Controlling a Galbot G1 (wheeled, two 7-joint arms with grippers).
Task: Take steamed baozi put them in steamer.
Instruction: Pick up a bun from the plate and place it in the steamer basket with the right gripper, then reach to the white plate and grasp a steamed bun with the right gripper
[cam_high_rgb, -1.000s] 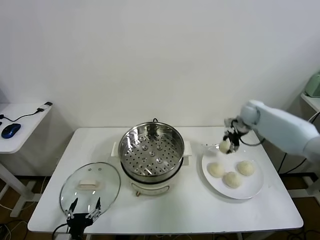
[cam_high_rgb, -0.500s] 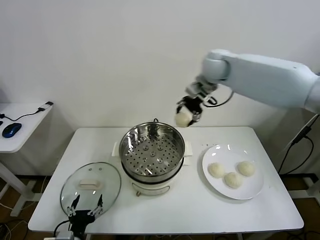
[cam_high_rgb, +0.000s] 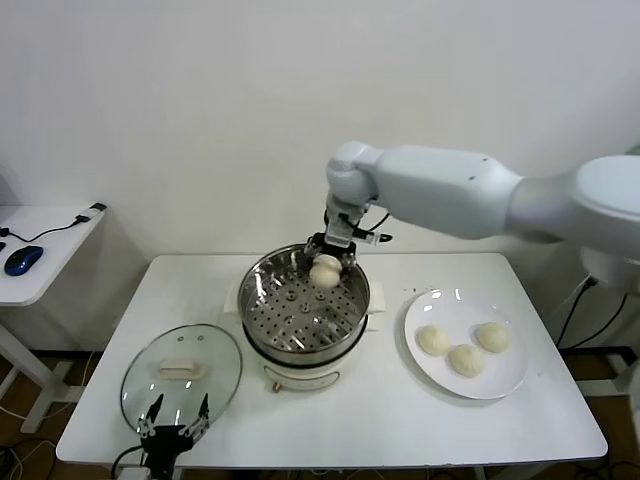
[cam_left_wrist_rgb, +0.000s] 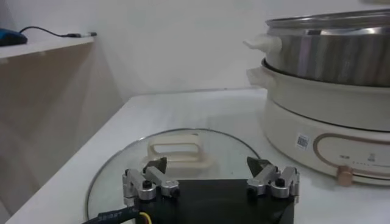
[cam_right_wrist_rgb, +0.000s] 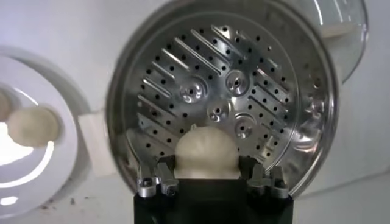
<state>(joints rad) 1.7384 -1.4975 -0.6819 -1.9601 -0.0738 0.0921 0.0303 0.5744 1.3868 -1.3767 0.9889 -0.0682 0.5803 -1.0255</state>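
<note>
The steel steamer (cam_high_rgb: 290, 312) sits on its white pot base at the table's middle. My right gripper (cam_high_rgb: 327, 262) hangs over its back rim, shut on one cream-white baozi (cam_high_rgb: 325, 273). In the right wrist view that baozi (cam_right_wrist_rgb: 206, 152) sits between the fingers of the right gripper (cam_right_wrist_rgb: 207, 167), above the perforated steamer (cam_right_wrist_rgb: 244, 73) floor. The basket holds nothing else. Three more baozi (cam_high_rgb: 465, 359) lie on the white plate (cam_high_rgb: 503, 381) to the right. My left gripper (cam_high_rgb: 172, 422) is parked open at the front left table edge, seen as left gripper (cam_left_wrist_rgb: 207, 165) in its wrist view.
A glass lid (cam_high_rgb: 180, 375) with a white handle lies flat front left, just beyond the left gripper. A side table (cam_high_rgb: 40, 250) with a blue mouse stands far left. The wall is close behind the pot.
My right arm has lifted one baozi off the plate and swung it left through the air, from the plate's back edge to above the steamer's back rim. The left arm stayed still.
</note>
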